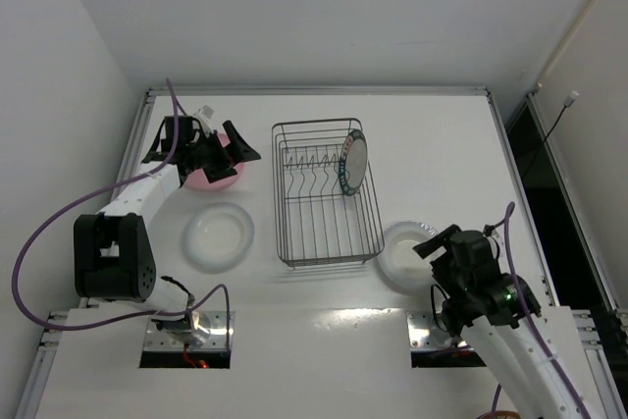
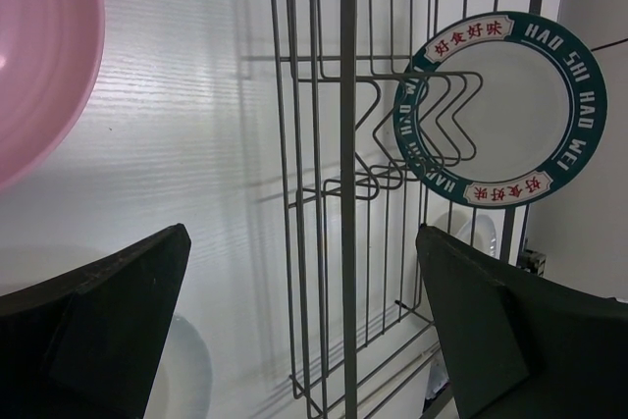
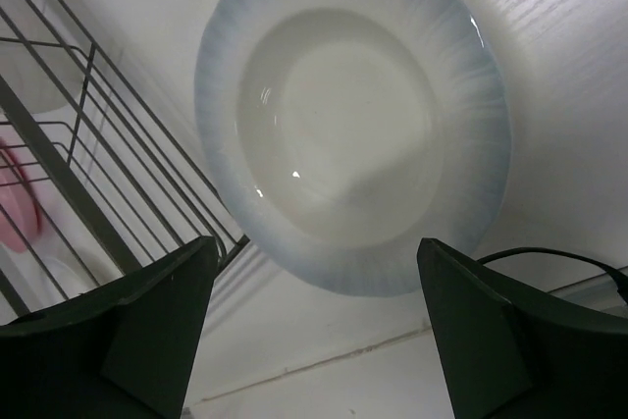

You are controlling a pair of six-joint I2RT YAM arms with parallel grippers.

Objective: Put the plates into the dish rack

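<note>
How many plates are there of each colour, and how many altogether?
Pink plate: 1
White plates: 2
Dark-rimmed plate: 1
Total: 4

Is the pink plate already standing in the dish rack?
No, the pink plate sits left of the dish rack, outside its wires.
</note>
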